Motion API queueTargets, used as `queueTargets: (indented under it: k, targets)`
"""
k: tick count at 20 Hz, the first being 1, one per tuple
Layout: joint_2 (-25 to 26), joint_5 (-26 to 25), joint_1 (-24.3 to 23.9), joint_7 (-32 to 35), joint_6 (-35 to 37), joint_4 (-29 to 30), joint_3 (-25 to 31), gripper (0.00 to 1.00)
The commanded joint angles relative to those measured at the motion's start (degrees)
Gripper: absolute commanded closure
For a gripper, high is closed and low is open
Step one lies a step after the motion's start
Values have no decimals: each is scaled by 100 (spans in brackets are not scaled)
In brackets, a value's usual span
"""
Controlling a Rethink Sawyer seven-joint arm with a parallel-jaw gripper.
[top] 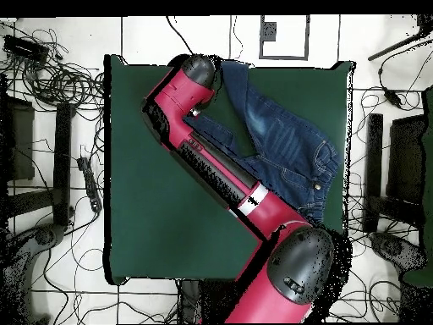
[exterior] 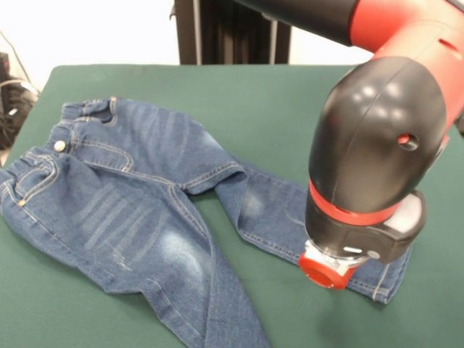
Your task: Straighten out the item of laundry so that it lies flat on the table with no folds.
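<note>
Faded blue denim jeans (exterior: 138, 210) sprawl creased on the green felt counter (exterior: 275, 94), one leg cut off, while we cannot tell the gripper's (exterior: 330, 270) opening beneath the arm's glossy black housing (exterior: 380, 138).

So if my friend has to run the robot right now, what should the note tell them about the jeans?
Tool: down low over the end of one jeans leg; whether it is open or shut cannot be seen.
Jeans: on the green table, waistband at the picture's left in the front view, legs spread apart.
Done: most of the jeans lie flat.
Left: the leg under the tool bends and creases near the crotch, and the other leg runs off the bottom of the front view. Smooth both out.
</note>
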Motion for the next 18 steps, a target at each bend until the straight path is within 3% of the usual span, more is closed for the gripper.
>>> queueTargets:
  k: [1,11,18]
  targets:
    - [103,461,193,489,697,128,-312,100]
    - [213,557,536,1056,810,-215,-76,100]
    - [226,615,506,963,874,-206,-51,100]
